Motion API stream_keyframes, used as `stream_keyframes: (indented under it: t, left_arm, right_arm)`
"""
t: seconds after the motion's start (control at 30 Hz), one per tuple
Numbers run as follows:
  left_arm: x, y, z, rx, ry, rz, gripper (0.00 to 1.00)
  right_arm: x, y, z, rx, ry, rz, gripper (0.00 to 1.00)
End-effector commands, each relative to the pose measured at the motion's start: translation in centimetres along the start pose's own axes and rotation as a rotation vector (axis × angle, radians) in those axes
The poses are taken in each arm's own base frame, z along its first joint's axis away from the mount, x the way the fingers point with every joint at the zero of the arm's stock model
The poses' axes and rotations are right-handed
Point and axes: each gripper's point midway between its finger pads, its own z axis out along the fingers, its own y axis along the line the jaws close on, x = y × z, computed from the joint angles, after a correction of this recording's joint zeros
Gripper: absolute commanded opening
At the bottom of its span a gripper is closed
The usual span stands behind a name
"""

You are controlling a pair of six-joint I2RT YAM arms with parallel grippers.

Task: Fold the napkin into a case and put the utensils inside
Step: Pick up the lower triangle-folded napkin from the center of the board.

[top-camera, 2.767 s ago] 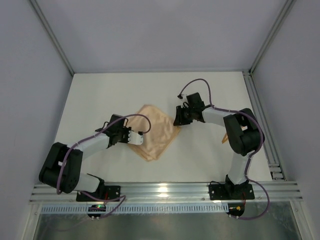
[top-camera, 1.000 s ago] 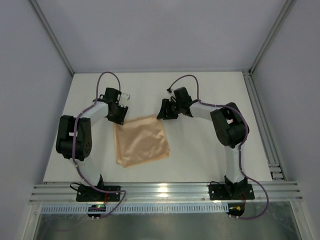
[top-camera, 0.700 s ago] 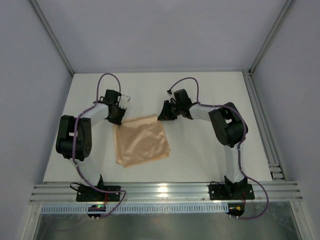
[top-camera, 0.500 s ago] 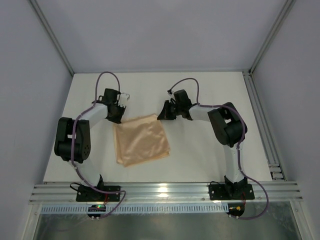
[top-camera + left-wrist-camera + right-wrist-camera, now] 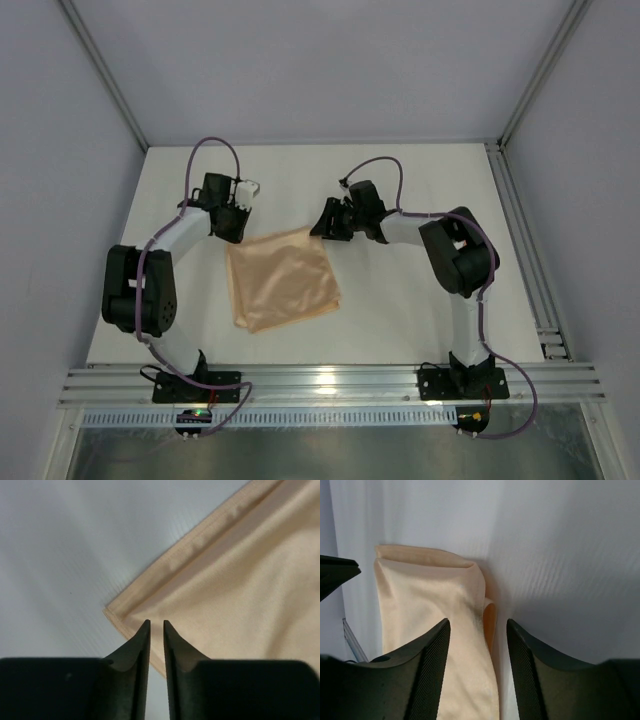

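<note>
Left gripper (image 5: 156, 622) first: its fingers are all but closed, just a sliver between them, and nothing looks pinched. The tips sit right over the far-left corner of the soft peach-orange square napkin (image 5: 235, 580). The right gripper (image 5: 477, 622) has its fingers spread wide, straddling the napkin's far-right corner.

The napkin lies folded as a rough square on the white table (image 5: 390, 310), with one gripper at each far corner. I can't spot the utensils anywhere.

My read is that we're past the very start: cloth laid out, first fold already made. Next, I'd guess both grippers leave the far corners and move to the napkin's near side.

The overhead gives me the whole square but hides the finger gaps. Only the right wrist shows that the corner is curled up into a little loop, and only the left wrist shows the hem lying flat.
</note>
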Motion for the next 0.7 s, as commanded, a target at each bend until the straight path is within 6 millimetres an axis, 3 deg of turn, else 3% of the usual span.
stream_keyframes:
  t: [0.0, 0.13, 0.2, 0.27, 0.3, 0.37, 0.5, 0.67]
  left_arm:
    - [-1.5, -1.9, -4.9, 0.109, -0.07, 0.098, 0.18]
    - [2.8, -4.9, -8.1, 0.24, -0.006, 0.194, 0.4]
    - [6.1, -6.5, -9.7, 0.29, 0.073, 0.223, 0.47]
    - [8.6, -8.0, -10.3, 0.313, 0.136, 0.305, 0.49]
    - [10.7, -8.3, -10.2, 0.303, 0.184, 0.343, 0.52]
    - [11.7, -10.2, -10.7, 0.316, 0.155, 0.459, 0.54]
    - [15.6, -13.1, -10.5, 0.378, 0.202, 0.609, 0.68]
    - [16.0, -14.4, -8.7, 0.276, 0.17, 0.8, 0.69]
  right_arm:
    - [-1.1, 0.9, -3.5, 0.075, -0.075, -0.09, 0.56]
    - [-0.1, 1.5, -7.7, 0.101, -0.096, -0.179, 0.62]
    - [1.7, 1.6, -9.6, 0.101, -0.084, -0.18, 0.62]
    - [4.5, 0.4, -10.5, 0.132, -0.037, -0.158, 0.62]
    - [4.8, 0.7, -11.2, 0.137, -0.048, -0.162, 0.62]
    - [7.7, 0.5, -11.3, 0.147, -0.004, -0.151, 0.61]
    - [11.8, 1.2, -10.9, 0.135, 0.063, -0.147, 0.6]
    - [14.4, -0.3, -10.0, 0.163, 0.087, -0.08, 0.57]
